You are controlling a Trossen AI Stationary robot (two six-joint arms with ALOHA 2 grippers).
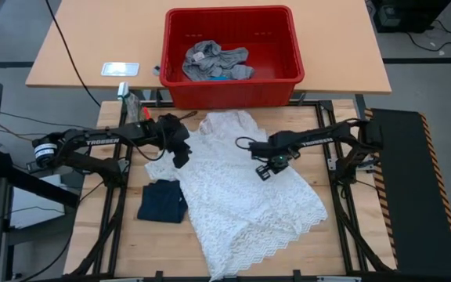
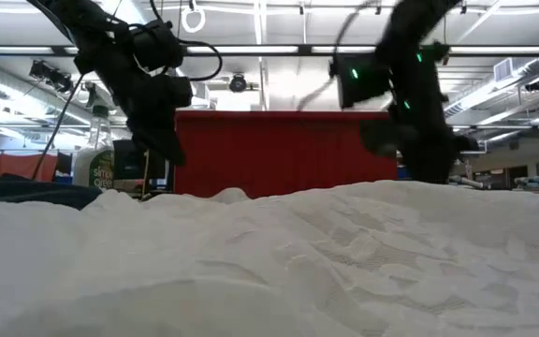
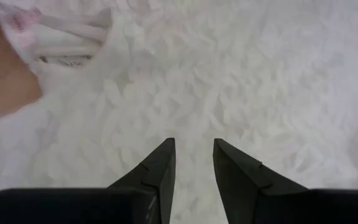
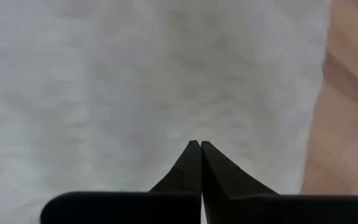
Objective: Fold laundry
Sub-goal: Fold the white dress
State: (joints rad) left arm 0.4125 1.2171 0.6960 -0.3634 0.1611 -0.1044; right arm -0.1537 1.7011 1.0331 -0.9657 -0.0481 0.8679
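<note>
A white lace garment (image 1: 241, 188) lies spread flat over the middle of the wooden table. A dark navy garment (image 1: 163, 201) lies folded just off its left edge. Heather grey garments (image 1: 214, 63) and a bit of bright blue cloth (image 1: 222, 77) lie in the red basket (image 1: 233, 92) at the far side. My left gripper (image 1: 180, 159) is over the white garment's left edge, slanting down and open (image 3: 194, 144), with nothing between its fingers. My right gripper (image 1: 266, 171) points down over the garment's right half, shut (image 4: 197, 144) with nothing in it.
The red basket stands on a second, lighter table beyond the far edge, where a small white card (image 1: 120, 69) also lies. Bare wood (image 4: 347, 93) shows to the right of the white garment. The garment's near hem (image 1: 233, 262) reaches the table's near edge.
</note>
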